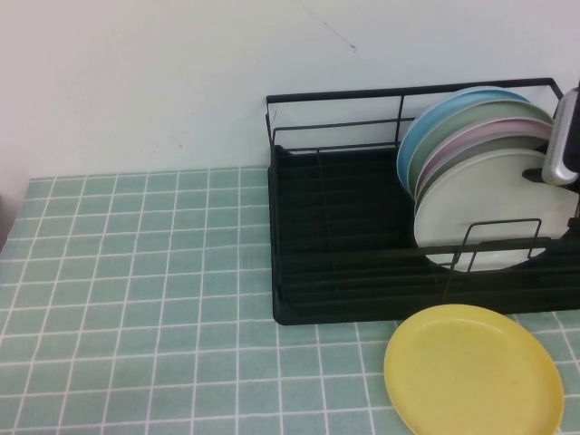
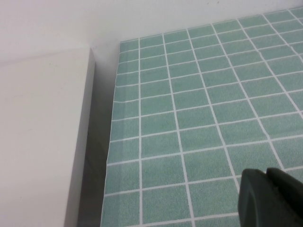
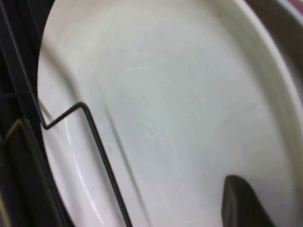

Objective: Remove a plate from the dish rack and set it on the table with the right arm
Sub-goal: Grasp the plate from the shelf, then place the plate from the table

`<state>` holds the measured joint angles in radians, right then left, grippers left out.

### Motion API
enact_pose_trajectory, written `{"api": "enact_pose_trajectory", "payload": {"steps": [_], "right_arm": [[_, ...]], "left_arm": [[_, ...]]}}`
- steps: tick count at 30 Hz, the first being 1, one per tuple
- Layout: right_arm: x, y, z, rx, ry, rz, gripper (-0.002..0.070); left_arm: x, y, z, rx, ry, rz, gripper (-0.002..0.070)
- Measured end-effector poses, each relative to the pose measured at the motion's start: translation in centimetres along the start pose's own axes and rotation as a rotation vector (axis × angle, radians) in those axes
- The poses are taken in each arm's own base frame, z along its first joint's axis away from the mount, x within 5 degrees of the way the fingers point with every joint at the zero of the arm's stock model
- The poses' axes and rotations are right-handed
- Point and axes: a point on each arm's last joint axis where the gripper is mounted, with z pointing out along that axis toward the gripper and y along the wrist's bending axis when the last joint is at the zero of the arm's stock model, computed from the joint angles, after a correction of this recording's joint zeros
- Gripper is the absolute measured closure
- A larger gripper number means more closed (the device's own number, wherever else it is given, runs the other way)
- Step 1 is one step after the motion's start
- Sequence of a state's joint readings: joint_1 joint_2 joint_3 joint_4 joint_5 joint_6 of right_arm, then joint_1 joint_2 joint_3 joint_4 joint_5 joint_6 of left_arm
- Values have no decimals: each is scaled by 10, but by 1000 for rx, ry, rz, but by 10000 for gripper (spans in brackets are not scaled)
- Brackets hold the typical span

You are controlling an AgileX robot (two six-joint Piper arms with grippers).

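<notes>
The black wire dish rack (image 1: pixel 335 227) stands at the back right of the green-tiled table (image 1: pixel 136 299). The off-white plate (image 1: pixel 480 204) stands on edge at the front of a row of plates in it, behind a wire loop (image 1: pixel 494 240). My right gripper (image 1: pixel 544 168) is at the plate's upper right rim, at the edge of the high view. The right wrist view is filled by the plate's face (image 3: pixel 165 109), with a black part of the gripper (image 3: pixel 241 203) close in front of it. My left gripper (image 2: pixel 265 177) is shut and empty above bare tiles (image 2: pixel 199 94).
A yellow plate (image 1: pixel 471 372) lies flat on the table in front of the rack. Blue (image 1: pixel 426 127), green, pink and grey plates stand behind the off-white one. The rack's left half is empty. A white ledge (image 2: pixel 42 132) borders the table's left edge.
</notes>
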<state>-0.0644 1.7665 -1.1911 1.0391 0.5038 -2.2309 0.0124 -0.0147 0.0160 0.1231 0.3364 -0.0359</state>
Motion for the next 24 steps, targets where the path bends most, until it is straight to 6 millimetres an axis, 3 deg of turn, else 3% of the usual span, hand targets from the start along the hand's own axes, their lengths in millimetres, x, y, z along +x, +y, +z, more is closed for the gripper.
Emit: {"api": "enact_pose_trajectory", "payload": {"steps": [5,15,20,24], "right_arm": [[-14,-6,-20,40,-18,-6,533],[-58,-17,-97,200,-67,-6,566],[-83,-12,-144,257,-116,150,575],[-95,5,-180,214,-111,413,575]], "left_arm": [[0,0,0,0,0,0,678],[0,0,0,0,0,0,678],[0,0,0,0,0,0,678],[0,0,0,0,0,0,678]]}}
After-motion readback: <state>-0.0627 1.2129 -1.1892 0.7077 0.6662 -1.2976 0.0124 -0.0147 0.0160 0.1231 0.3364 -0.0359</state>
